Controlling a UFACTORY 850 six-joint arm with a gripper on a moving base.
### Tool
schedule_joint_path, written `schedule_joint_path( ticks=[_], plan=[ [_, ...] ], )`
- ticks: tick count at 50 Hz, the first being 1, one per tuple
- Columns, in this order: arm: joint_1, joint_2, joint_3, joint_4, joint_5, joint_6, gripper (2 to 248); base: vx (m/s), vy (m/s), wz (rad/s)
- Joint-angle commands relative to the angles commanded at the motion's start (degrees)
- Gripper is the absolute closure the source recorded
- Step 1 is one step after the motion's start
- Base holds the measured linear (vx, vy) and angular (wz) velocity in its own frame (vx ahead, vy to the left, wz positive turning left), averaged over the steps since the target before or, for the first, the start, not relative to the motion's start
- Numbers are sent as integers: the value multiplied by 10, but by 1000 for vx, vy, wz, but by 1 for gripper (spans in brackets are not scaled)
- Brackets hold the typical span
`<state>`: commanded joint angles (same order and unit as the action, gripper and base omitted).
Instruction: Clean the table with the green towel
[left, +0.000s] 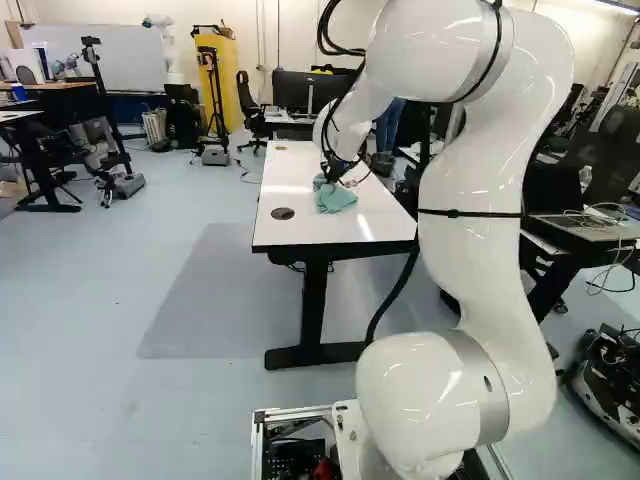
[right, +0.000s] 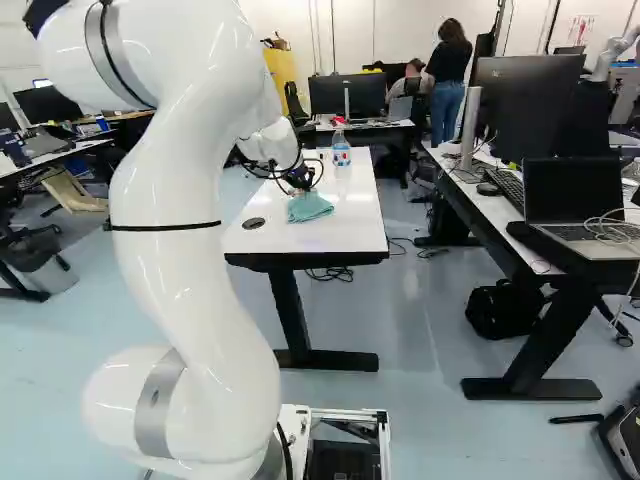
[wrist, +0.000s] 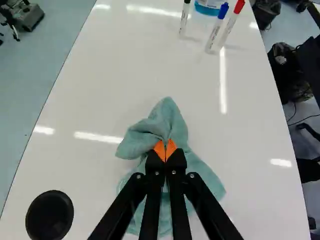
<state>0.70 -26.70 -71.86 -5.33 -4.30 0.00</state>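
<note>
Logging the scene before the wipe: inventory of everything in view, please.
towel: 1, green, bunched on the table
table: 1, white top, ahead of the base
markers: 3, white with black, blue and red caps, beyond the towel
bottle: 1, clear with blue, by the markers
round insert: 1, black, in the tabletop
cabinet: 1, yellow, back wall
whiteboard: 1, white, back wall
laptop: 1, black screen, desk right of the table
other room clutter: too many to count
arm: 1, white
gripper: 1, black, orange pads, shut on the towel
</note>
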Motion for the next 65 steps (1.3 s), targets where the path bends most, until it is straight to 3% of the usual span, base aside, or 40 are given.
schedule_joint_path(
  ticks=[18,42,65],
  plan=[
    [0,-24,-5,0,0,0,229,0,0,0],
    [0,-26,-7,0,0,0,229,0,0,0],
    [20,-68,-64,0,0,0,229,0,0,0]
  ],
)
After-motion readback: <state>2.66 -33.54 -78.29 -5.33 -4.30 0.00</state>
